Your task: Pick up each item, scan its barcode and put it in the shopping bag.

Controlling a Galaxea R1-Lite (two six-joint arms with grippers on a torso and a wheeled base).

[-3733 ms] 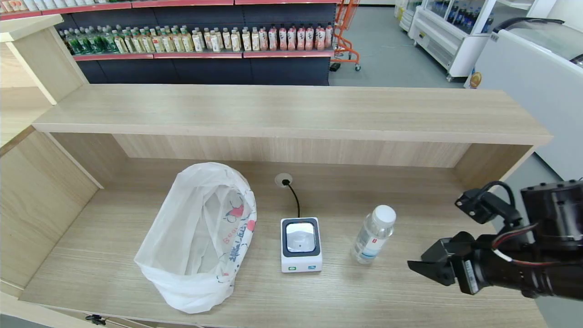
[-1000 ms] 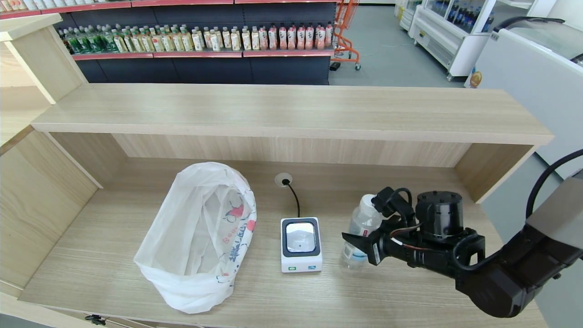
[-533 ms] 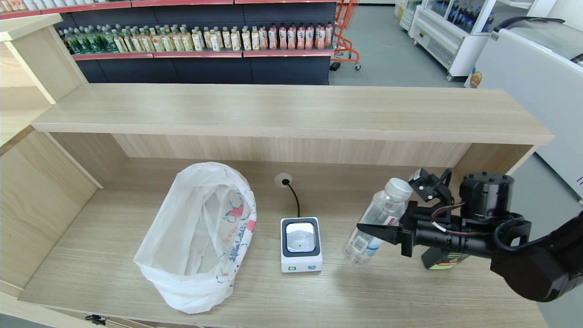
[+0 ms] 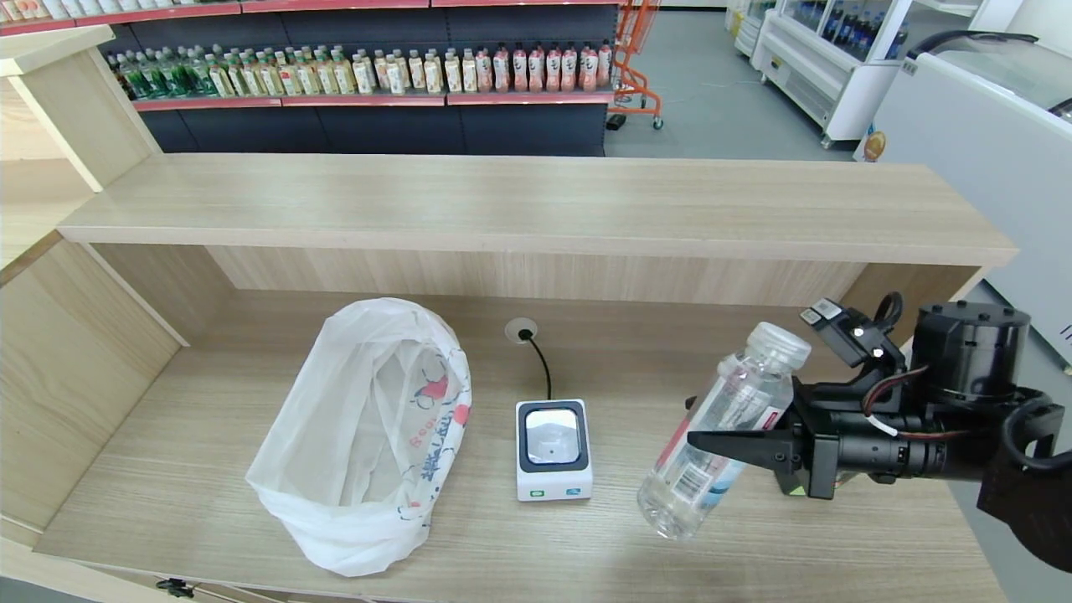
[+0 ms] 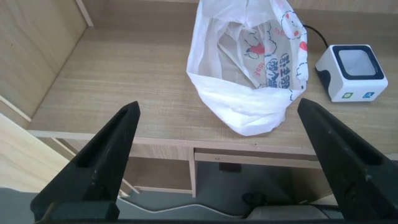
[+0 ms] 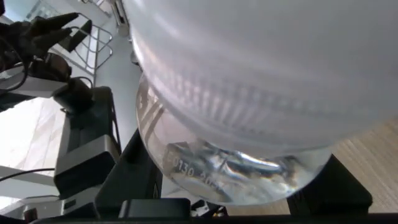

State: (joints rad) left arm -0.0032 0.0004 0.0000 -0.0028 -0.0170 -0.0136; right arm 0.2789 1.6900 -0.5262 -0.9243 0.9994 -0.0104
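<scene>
Bottle (image 4: 741,394) tilts above the bench (image 4: 209,469), clamped in the right pincer (image 4: 699,423), just right of the scanner (image 4: 553,448); the bag (image 4: 368,444) stands farther left. Left pincer (image 5: 219,109) gapes wide.

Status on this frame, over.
Right gripper shut on water bottle, tilted off counter beside scanner. Left gripper open, empty. Nothing blocking scanner or shopping bag.

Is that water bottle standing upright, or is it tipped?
Tipped. The water bottle leans in the right gripper, its cap pointing up and to the robot's right, its base lower.
</scene>
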